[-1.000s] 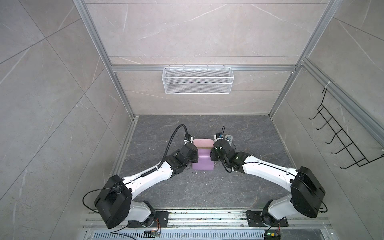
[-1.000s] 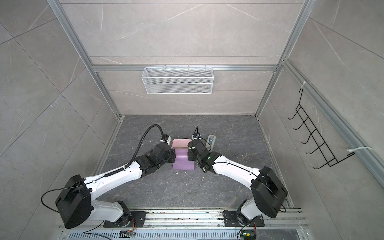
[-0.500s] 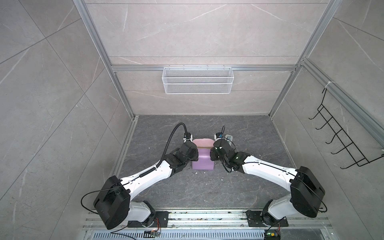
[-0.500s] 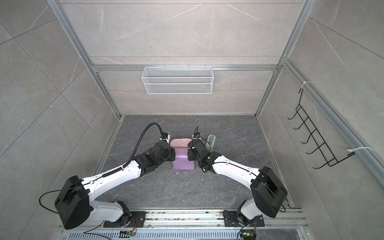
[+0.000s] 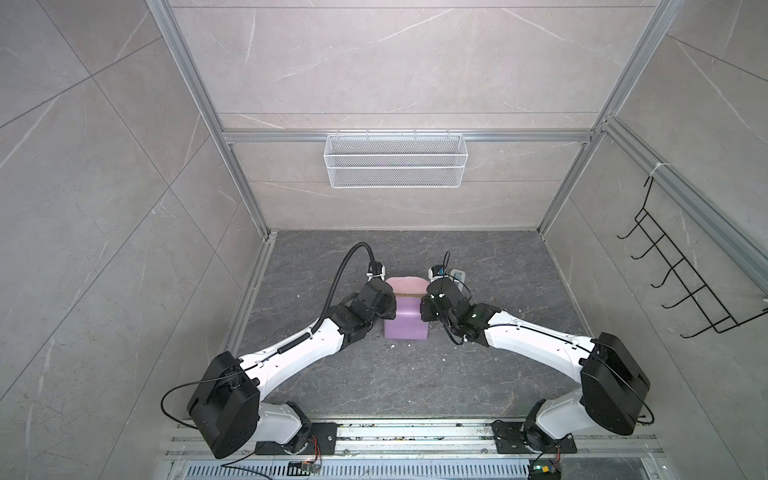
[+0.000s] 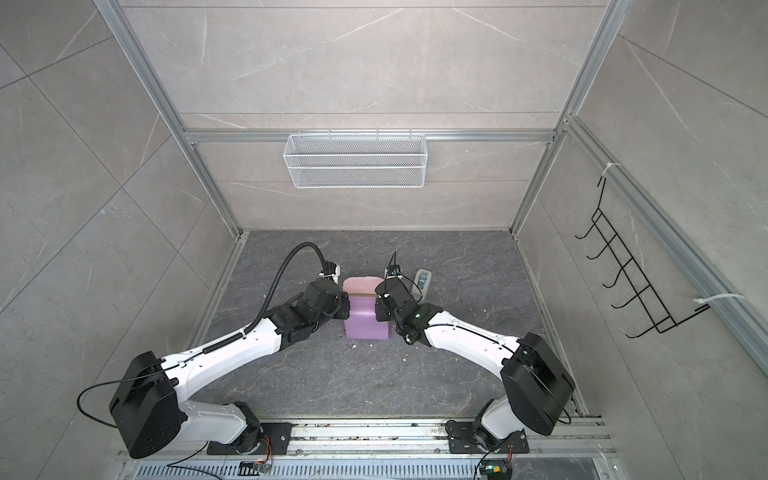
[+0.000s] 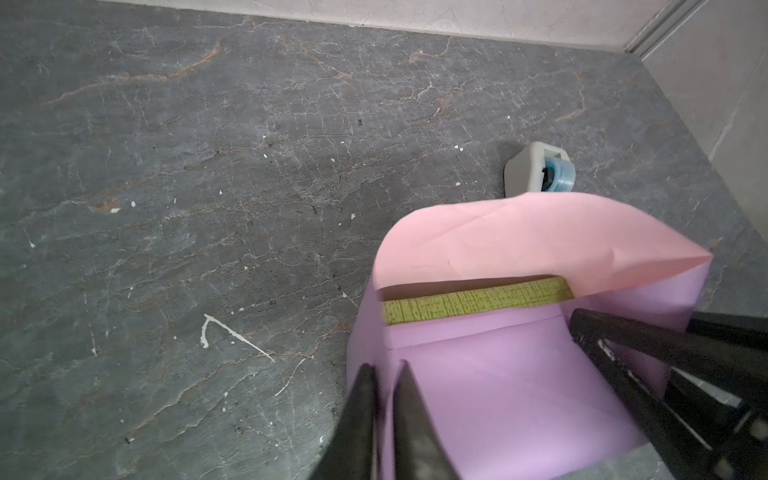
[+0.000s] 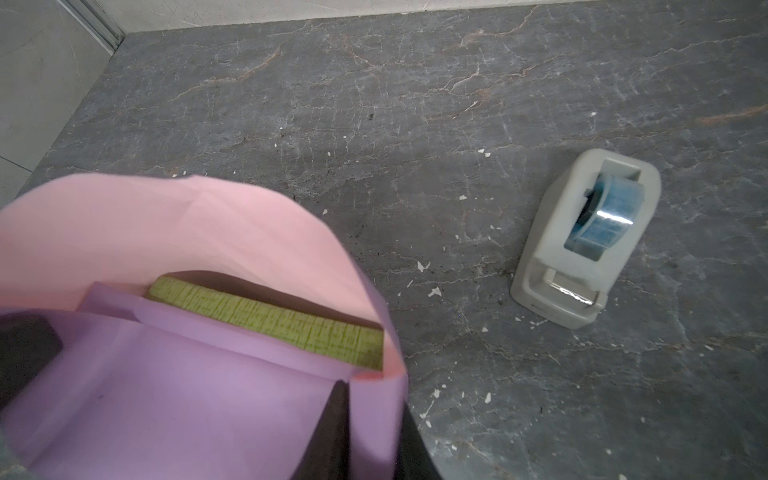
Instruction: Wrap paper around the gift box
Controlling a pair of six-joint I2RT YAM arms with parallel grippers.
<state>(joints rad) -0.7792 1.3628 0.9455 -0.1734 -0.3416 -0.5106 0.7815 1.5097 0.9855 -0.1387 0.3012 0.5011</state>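
In both top views I am watching the left arm (image 5: 291,353) spanning from the lower left of the frame to the middle. Its left gripper (image 7: 384,368) is standing with narrow jaws. The left wrist view is showing a fold of the paper (image 7: 498,395) pinched between the two black fingers (image 7: 361,415).

The paper is sitting just below the middle of the frame in both top views, on the dark marbled tabletop (image 5: 374,374). Its lilac face is turned outward and is draping over the gift box (image 7: 473,305). Only a narrow olive-green strip of the box is showing, between the lilac flap's edge and the pink inner face, which is curling up behind it.

Just right of the parcel, the right gripper (image 8: 372,399) is sitting at the end of the arm that spans from the lower right. Its jaws are narrow too, and the right wrist view is showing the paper's other side flap caught between them.

Further right and a little higher in a top view, a grey-white tape dispenser (image 6: 422,282) with a blue roll is standing on the tabletop, near the paper but apart from it. At the right of the frame a black hook rack (image 5: 685,286) is hanging on the wall.
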